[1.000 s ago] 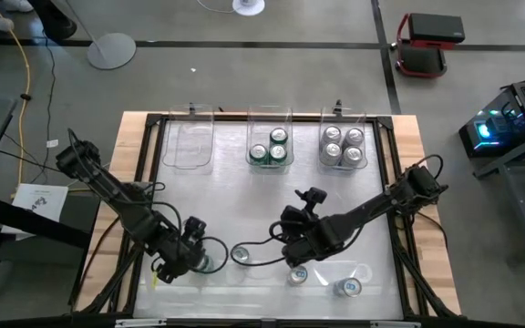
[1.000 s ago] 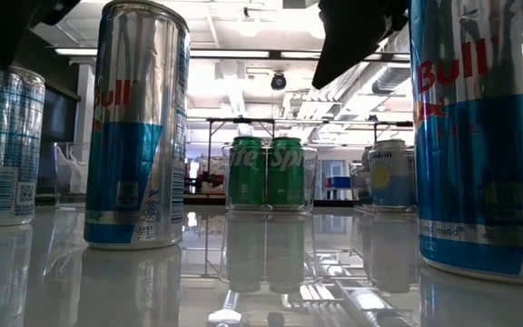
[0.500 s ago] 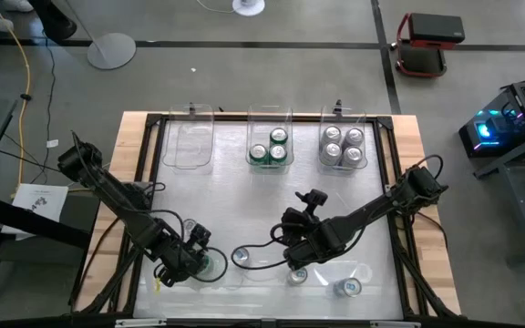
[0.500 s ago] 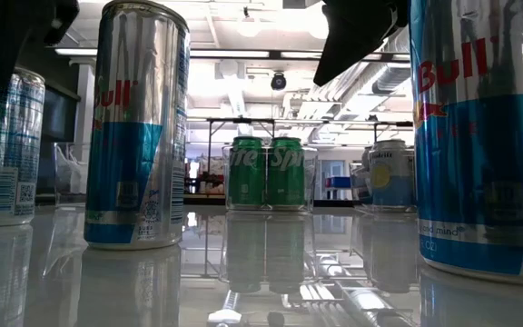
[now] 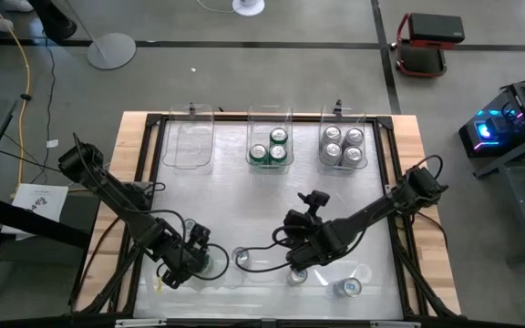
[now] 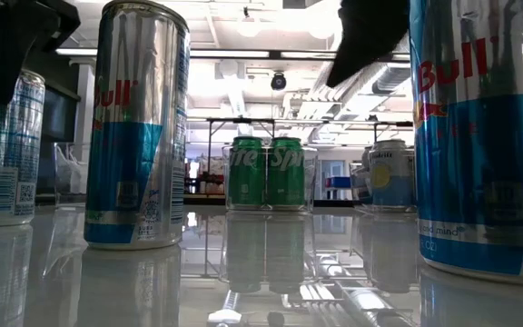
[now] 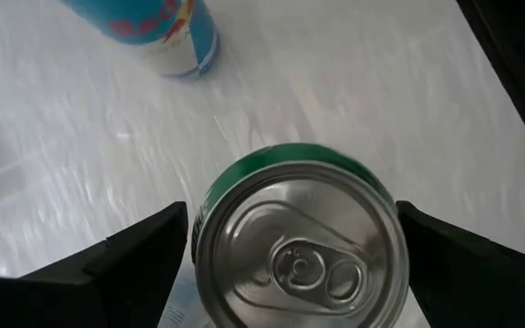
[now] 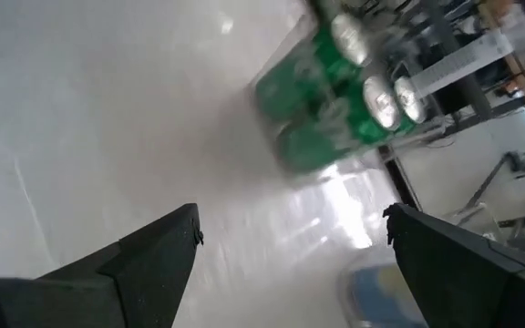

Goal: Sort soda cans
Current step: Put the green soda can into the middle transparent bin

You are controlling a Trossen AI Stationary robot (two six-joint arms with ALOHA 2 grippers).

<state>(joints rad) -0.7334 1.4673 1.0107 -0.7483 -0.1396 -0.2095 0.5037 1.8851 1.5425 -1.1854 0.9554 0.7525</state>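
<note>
We see a green can (image 7: 301,241) standing upright near the front-left of the counter (image 5: 244,196), its long axis vertical and its silver top facing straight up at the left wrist camera. The left tool (image 7: 292,251) sits directly above it, one dark finger on each side of the rim. The fingers are spread wider than the can and do not yet touch it. This is the relation the next move depends on, in our judgement: the can lies straight below and centred between the fingers, so the tool needs only to descend and close.

A blue can (image 7: 153,32) stands just beyond the green one, close enough that we think it could be knocked.

In the high view, the right tool (image 5: 295,207) hangs over the front-middle of the counter, near another blue can (image 5: 297,275). Its fingers are spread apart and hold nothing.

At the far edge stand three clear bins. The middle bin (image 5: 270,123) holds green cans, the right bin (image 5: 344,125) holds silver ones, and the left bin (image 5: 190,141) has none.
</note>
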